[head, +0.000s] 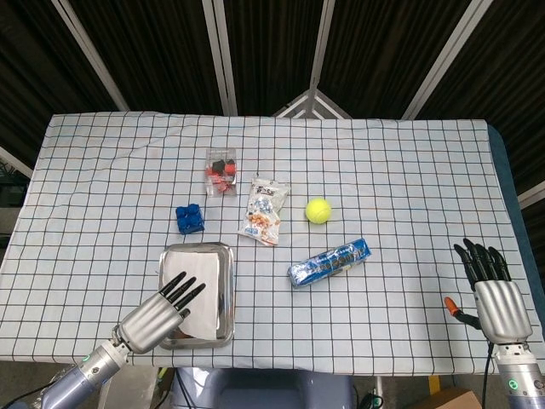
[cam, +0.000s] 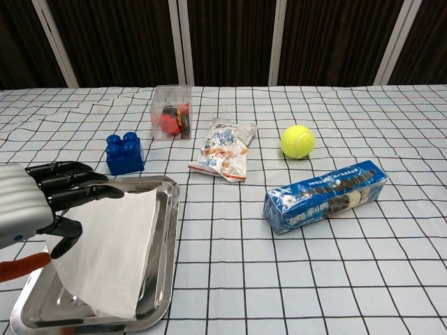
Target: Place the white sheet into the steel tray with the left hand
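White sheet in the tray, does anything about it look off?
Yes. The white sheet is not lying flat in the steel tray: the left hand holds its upper left part raised, so it slants.

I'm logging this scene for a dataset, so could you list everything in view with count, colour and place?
steel tray: 1, silver, near left of table
white sheet: 1, white, over the tray, held at its left edge
toy brick: 1, blue, behind the tray
clear box: 1, red and black contents, far left-centre
snack bag: 1, white, centre
tennis ball: 1, yellow, right of bag
cookie pack: 1, blue, near right
left hand: 1, grey-black, holding the sheet
right hand: 1, grey-black, table's right edge
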